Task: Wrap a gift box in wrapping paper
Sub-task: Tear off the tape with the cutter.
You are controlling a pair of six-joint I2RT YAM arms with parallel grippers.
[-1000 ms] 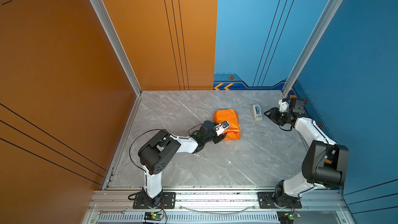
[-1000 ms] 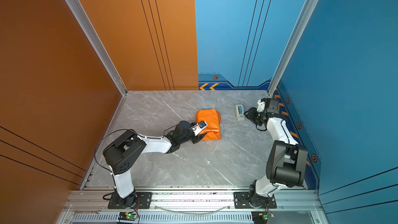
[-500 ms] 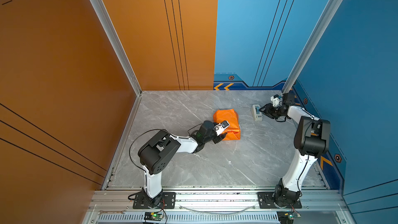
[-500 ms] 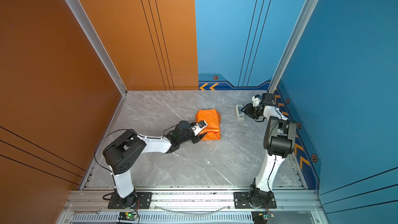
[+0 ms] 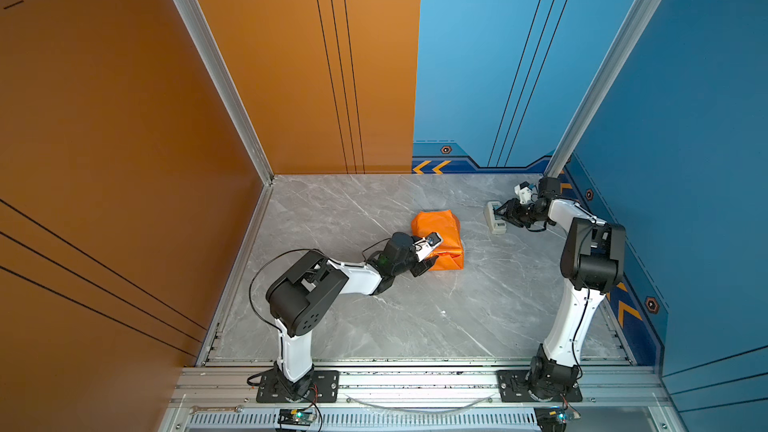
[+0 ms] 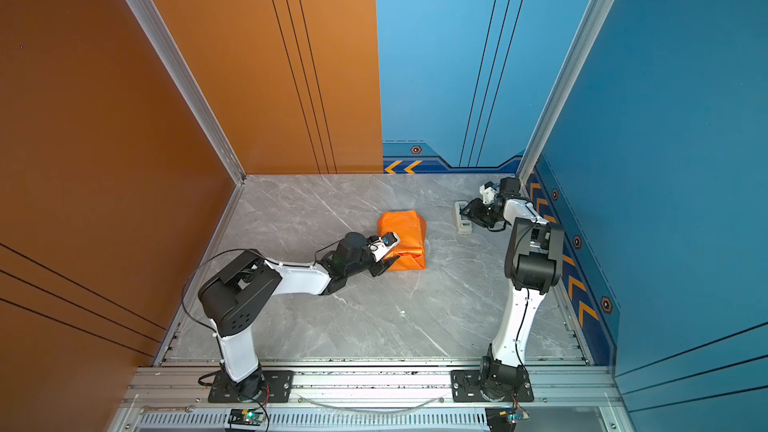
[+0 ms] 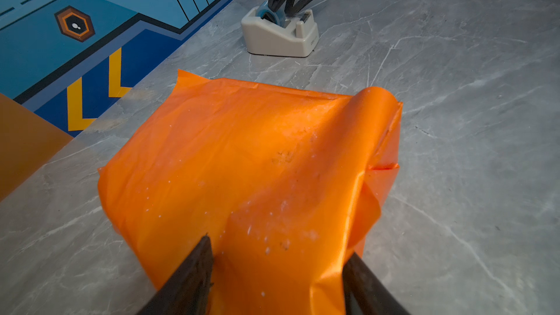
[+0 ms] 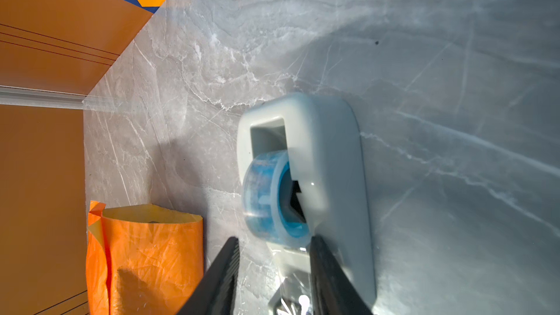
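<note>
The wrapping paper [image 5: 440,230] [image 6: 405,232] lies mid-table, orange side out, folded into a bundle. The gift box is hidden inside it. My left gripper [image 5: 434,257] [image 6: 395,257] is at the bundle's near end. In the left wrist view its fingers press the wrapping paper [image 7: 257,153] from both sides, so the left gripper [image 7: 281,256] is shut on it. The bundle's far end stands open and shows pale yellow [image 8: 151,215]. My right gripper [image 5: 500,214] [image 8: 274,256] is open at the cutter end of the tape dispenser [image 8: 327,153].
The white tape dispenser [image 5: 496,228] [image 6: 463,226] [image 7: 278,34] with its blue roll stands right of the bundle, near the back right corner. Orange and blue walls close the grey marble table [image 5: 415,326] on three sides. A wrench [image 5: 216,409] lies on the front rail.
My right gripper has moved left up to the tape dispenser, and the right arm's elbow has sunk. The left arm and the bundle have not moved.
</note>
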